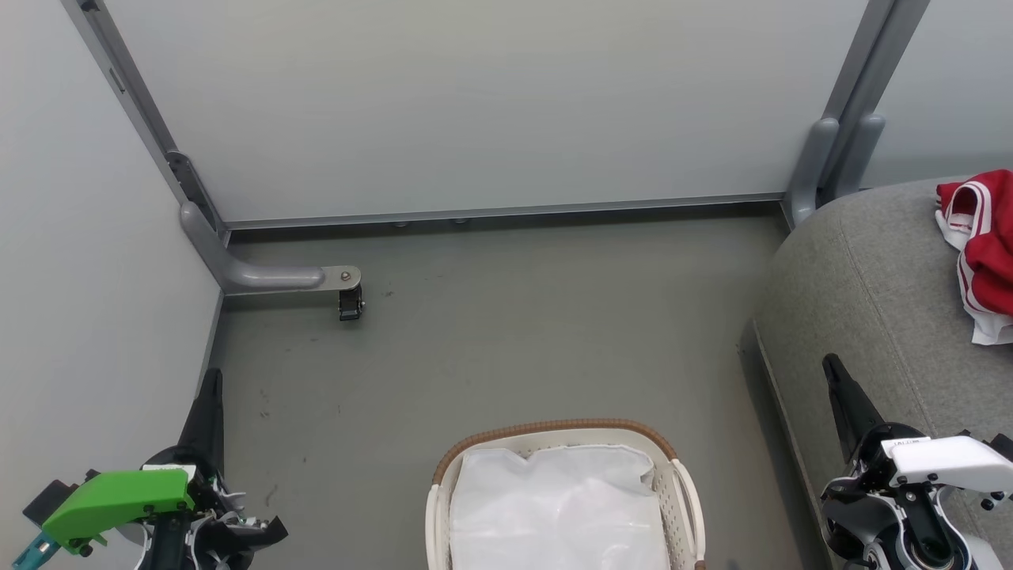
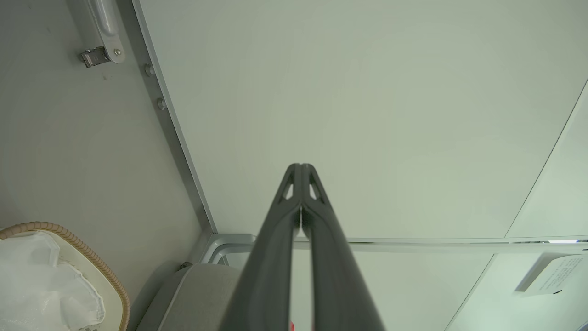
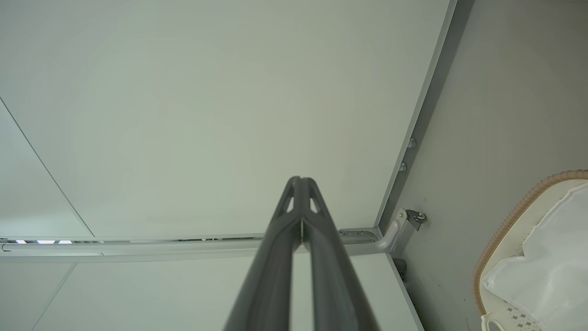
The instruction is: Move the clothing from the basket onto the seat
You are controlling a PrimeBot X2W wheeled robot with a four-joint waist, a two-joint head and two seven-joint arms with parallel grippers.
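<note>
Red clothing (image 1: 989, 245) with white striped trim lies on the grey seat (image 1: 870, 285) at the right edge of the head view. The cream basket (image 1: 685, 491) with a brown rim stands on the floor at the bottom centre; a plain white crinkly sheet (image 1: 554, 507) fills it. My left gripper (image 1: 212, 380) is at the lower left beside the wall, its fingers shut with nothing between them (image 2: 301, 170). At the lower right my right gripper (image 1: 832, 368) points up over the seat's front edge, also shut and empty (image 3: 301, 181). The basket rim (image 2: 87, 257) (image 3: 519, 216) shows in both wrist views.
Pale partition walls (image 1: 475, 103) enclose the grey floor (image 1: 514, 332) at the back and left. A grey metal foot with a small black caster (image 1: 350, 303) juts out at the back left corner. Another grey post base (image 1: 823, 170) stands beside the seat at the back right.
</note>
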